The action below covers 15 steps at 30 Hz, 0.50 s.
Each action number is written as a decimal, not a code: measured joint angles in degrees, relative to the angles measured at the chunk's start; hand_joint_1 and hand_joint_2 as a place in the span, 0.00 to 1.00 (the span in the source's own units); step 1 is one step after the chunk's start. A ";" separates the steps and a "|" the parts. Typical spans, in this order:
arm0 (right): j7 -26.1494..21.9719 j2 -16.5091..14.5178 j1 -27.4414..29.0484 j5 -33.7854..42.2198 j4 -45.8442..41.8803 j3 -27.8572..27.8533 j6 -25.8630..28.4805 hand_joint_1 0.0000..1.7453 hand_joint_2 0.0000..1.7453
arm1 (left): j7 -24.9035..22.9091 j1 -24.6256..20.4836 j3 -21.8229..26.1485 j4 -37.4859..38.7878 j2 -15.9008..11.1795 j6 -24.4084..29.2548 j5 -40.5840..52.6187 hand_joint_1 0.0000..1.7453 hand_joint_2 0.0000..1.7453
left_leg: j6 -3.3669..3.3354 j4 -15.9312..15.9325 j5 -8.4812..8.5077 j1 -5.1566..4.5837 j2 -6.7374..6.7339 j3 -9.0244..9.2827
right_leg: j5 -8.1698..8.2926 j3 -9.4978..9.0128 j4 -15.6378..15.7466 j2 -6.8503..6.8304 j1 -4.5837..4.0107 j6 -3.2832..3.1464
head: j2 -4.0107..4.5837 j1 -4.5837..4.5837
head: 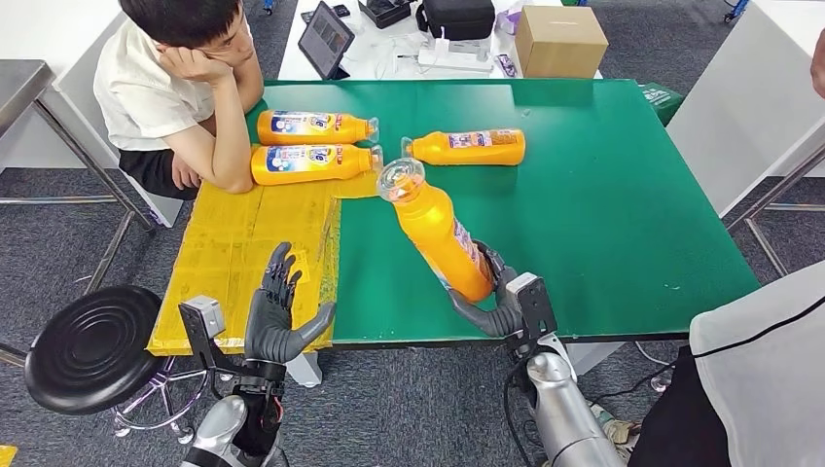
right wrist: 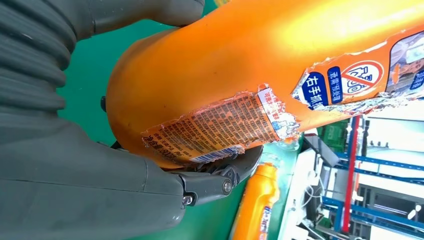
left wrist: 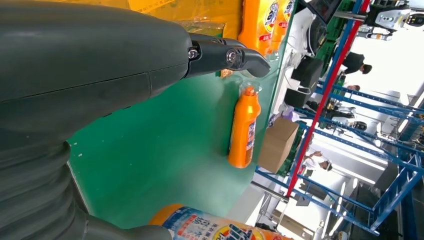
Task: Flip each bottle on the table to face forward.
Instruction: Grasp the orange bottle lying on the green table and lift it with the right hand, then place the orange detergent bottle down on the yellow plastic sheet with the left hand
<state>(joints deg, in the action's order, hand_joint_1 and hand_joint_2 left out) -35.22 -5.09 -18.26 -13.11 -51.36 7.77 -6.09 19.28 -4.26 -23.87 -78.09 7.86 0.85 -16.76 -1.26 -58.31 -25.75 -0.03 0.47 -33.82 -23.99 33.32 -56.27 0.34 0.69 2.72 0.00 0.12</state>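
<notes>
Green tabletop (head: 623,224) with a yellow mat (head: 233,253) at its near-left corner fills the workspace. Nearest, the left hand (head: 277,316) hovers over the mat's near edge, fingers spread, holding nothing. At the near edge right of centre, the right hand (head: 496,297) grips the base of a held bottle (head: 438,233), which is lifted and tilted, its long axis running from the hand away and leftward, cap far. Farther off lie three bottles flat: one right bottle (head: 467,147) with cap left, and two left bottles (head: 313,146) with caps right. A cardboard box is visible on the white table beyond. A seated person (head: 180,92) leans at the far left.
</notes>
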 joint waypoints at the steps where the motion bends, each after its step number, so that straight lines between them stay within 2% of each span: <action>1: -0.03 -0.04 0.14 0.18 -0.37 0.15 -0.14 1.00 1.00 | 0.00 0.00 0.00 0.01 -0.01 -0.15 0.05 0.00 1.00 | 0.00 0.00 0.00 0.00 0.00 0.00 | 0.00 0.00 0.00 0.00 0.00 0.00 | 0.00 0.01; 3: -0.15 -0.16 0.40 0.57 -1.05 0.63 -0.76 1.00 1.00 | 0.01 0.00 -0.04 0.02 -0.05 -0.81 0.35 0.00 1.00 | 0.00 0.00 0.00 -0.01 0.00 0.00 | 0.00 -0.01 0.00 0.00 0.01 0.00 | 0.00 0.01; 7: -0.02 -0.82 0.91 0.77 -2.59 2.87 -2.28 0.92 1.00 | 0.01 -0.03 -0.29 0.36 -0.15 -2.87 1.11 0.00 1.00 | 0.00 0.00 0.00 -0.01 -0.02 -0.01 | 0.00 0.01 0.00 0.01 0.01 0.00 | 0.00 0.00; 11: 0.91 -1.43 0.94 -0.03 -3.12 6.61 -2.53 0.88 1.00 | -0.12 -0.09 -0.75 1.04 -0.11 -4.22 1.71 0.00 1.00 | 0.00 0.00 0.00 0.01 -0.01 -0.02 | 0.00 0.04 0.00 0.00 -0.01 0.00 | 0.00 -0.01; 15: 1.03 -2.02 0.61 -1.26 -3.11 10.12 -1.41 0.91 1.00 | -1.69 -0.90 -1.86 2.02 -0.21 -5.18 2.86 0.00 1.00 | 0.00 0.00 0.01 0.02 -0.01 -0.04 | 0.00 0.05 -0.01 0.00 -0.01 0.00 | 0.00 0.01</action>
<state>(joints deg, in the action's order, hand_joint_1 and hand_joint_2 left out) -34.19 -7.10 -17.65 -14.37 -54.47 17.89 -7.50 17.59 -5.16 -25.73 -76.07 7.65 -4.32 -13.91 -1.26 -58.31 -25.75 -0.01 0.46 -33.85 -23.99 33.37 -56.28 0.34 0.68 2.71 0.00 0.13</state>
